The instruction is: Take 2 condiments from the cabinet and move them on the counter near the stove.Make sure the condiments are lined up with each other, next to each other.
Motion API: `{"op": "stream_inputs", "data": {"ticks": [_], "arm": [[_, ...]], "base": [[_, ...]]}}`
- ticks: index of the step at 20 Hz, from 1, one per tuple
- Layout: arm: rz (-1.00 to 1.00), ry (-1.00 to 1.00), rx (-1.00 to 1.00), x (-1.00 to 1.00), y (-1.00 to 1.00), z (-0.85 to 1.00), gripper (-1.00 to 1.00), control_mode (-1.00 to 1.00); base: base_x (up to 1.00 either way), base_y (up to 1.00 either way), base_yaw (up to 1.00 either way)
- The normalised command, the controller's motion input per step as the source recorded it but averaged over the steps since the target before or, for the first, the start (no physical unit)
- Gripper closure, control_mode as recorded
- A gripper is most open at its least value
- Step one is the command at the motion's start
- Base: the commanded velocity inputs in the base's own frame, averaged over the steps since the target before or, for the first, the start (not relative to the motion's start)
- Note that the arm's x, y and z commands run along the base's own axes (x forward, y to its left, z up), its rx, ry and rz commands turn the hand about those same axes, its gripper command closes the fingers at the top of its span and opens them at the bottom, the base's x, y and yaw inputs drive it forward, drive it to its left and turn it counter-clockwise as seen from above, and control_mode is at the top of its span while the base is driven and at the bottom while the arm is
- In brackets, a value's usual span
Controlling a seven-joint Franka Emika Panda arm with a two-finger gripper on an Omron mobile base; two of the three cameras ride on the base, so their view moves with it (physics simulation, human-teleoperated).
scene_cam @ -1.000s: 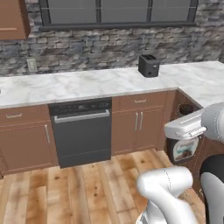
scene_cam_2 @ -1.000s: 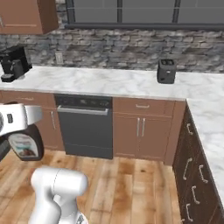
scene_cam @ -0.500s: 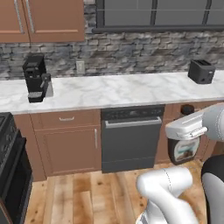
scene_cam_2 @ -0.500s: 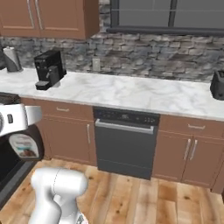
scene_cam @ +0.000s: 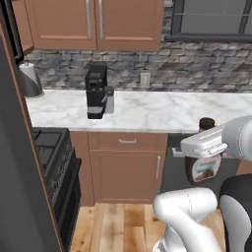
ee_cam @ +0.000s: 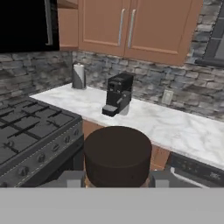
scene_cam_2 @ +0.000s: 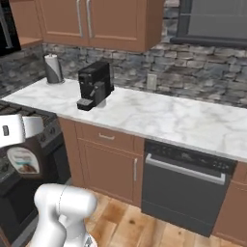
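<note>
My fingers [ee_cam: 117,181] are shut tight on the fat brown bottle [scene_cam: 201,169], low in the frame; it feels hard, smooth, a bit heavy

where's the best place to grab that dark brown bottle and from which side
Around its squat body just under the black cap, coming from the side. The dark brown bottle hangs upright in the gripper this way; the wide body offers flat, stable flanks, judging by the hand view.

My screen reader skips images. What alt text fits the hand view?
The pincer grips a dark brown bottle, seen cap-first. Beyond it, a white marble counter holds a black coffee machine, with the black stove to the left.
</note>
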Motion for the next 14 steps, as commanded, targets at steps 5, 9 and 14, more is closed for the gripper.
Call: {"op": "stream_inputs", "data": {"ticks": [5,9,14], "arm": [[0.00,0.00,0.00,0.00,0.00,0.00,1.00,1.00],[0.00,0.00,0.00,0.00,0.00,0.00,1.00,1.00],[0.00,0.00,0.00,0.00,0.00,0.00,1.00,1.00]], "base": [[0.81,0.07,0.42],[0.72,0.16,0.38],[0.51,0.20,0.40]]}}
